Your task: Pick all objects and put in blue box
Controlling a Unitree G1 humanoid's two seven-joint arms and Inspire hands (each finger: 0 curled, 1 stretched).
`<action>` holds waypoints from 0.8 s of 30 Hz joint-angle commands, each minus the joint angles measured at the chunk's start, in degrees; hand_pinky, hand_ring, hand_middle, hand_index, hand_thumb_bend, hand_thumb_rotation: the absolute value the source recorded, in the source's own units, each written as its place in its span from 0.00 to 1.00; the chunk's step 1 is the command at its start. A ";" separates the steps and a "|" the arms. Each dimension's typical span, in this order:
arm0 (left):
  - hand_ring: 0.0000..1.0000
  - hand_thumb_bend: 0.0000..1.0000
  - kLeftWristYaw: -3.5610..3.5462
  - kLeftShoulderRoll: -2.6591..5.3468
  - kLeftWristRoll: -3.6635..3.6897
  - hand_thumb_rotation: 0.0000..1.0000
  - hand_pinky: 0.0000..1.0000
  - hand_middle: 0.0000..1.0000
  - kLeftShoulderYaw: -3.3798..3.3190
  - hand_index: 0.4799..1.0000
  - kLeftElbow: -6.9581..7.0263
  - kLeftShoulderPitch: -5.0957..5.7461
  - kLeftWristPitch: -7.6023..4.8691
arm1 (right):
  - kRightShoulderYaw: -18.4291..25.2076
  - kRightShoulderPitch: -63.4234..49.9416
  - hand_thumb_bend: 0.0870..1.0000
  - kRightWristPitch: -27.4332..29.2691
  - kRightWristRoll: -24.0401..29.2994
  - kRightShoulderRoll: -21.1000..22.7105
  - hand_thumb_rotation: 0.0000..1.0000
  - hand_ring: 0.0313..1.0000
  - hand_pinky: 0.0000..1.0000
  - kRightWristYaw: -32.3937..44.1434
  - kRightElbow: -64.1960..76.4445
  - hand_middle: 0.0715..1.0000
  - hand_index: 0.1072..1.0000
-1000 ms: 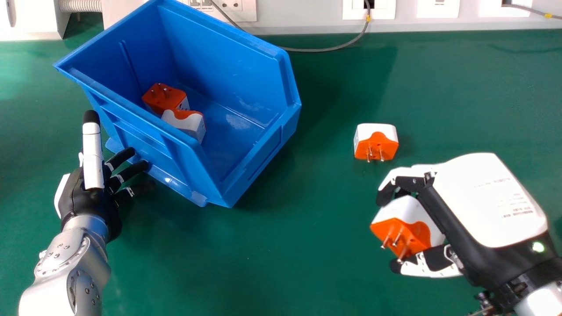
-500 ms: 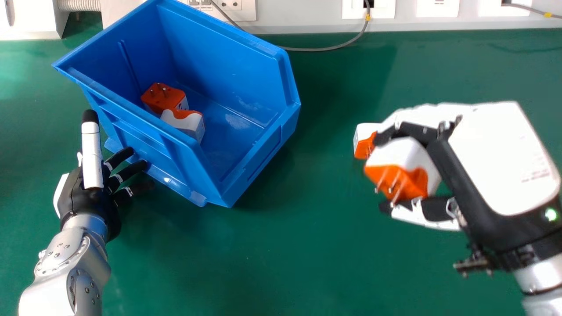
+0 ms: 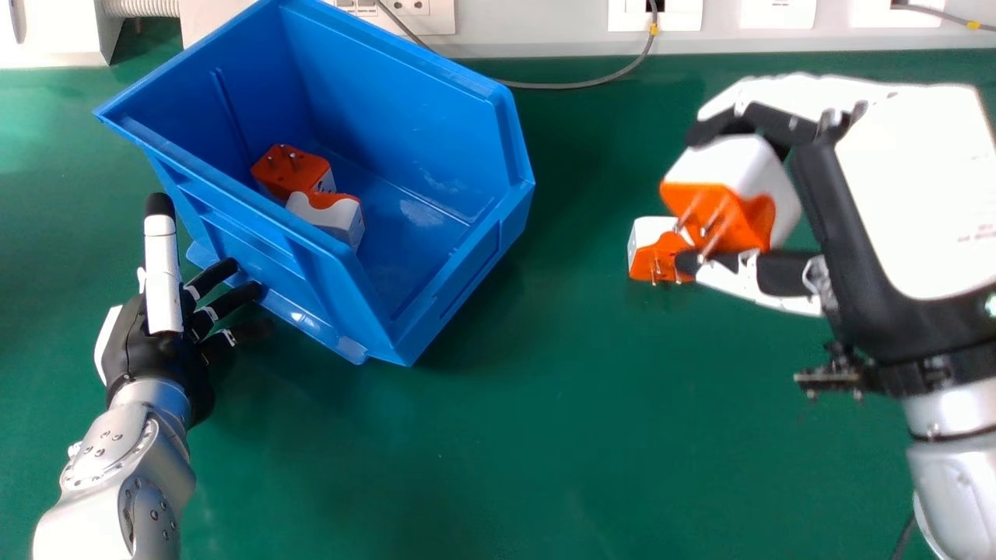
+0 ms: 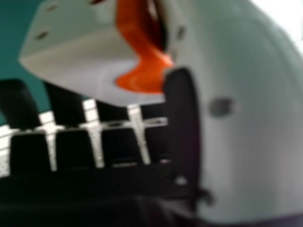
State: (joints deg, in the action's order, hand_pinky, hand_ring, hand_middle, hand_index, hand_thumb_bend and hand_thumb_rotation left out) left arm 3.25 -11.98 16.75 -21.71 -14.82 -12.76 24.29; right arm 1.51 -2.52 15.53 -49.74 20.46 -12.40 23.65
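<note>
My right fingers [image 3: 774, 124] are curled round a plug [image 3: 739, 190], gripping it against the thumb, its pins slanting downward toward the robot. I have it up over the green table [image 3: 545, 435], to the right of the box [image 3: 478, 257]. My right hand [image 3: 914, 194] turns the white of its back upward and points leftward, and behind it the silver forearm [image 3: 949, 416] rises from the lower right of the head view. In that view a lower fingertip overlaps the loose plug [image 3: 646, 245] on the table; whether they touch, I can't tell. My left hand [image 3: 148, 350] lies beside the box, thumb straight and pointing away from me, fingers spread and loosely extended toward the box's lower edge. Two more plugs sit inside the box, the orange-faced one [image 3: 289, 173] next to the whiter one [image 3: 331, 218].
</note>
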 commanded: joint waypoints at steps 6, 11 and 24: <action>0.74 0.86 0.53 0.16 -1.09 0.93 0.65 0.83 0.71 0.77 -0.70 0.58 0.93 | -0.86 4.27 0.46 -0.24 3.55 -2.09 0.00 0.43 0.34 0.42 1.76 0.48 0.43; 0.73 0.86 0.55 0.16 -1.28 0.93 0.65 0.83 0.77 0.77 -0.87 0.60 0.71 | -1.80 7.13 0.46 -1.29 3.70 -3.49 0.00 0.43 0.35 0.82 1.21 0.49 0.44; 0.73 0.85 0.54 0.52 -1.24 0.93 0.64 0.83 1.09 0.77 -1.09 0.73 0.00 | -10.29 19.36 0.45 -2.57 -5.67 -7.49 0.00 0.43 0.35 -3.73 -5.65 0.50 0.44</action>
State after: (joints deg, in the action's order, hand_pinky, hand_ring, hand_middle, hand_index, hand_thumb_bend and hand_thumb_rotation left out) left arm 3.72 -11.98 16.04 -21.15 -14.97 -12.73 23.13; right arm -8.21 13.46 13.05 -54.58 13.49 -14.29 18.21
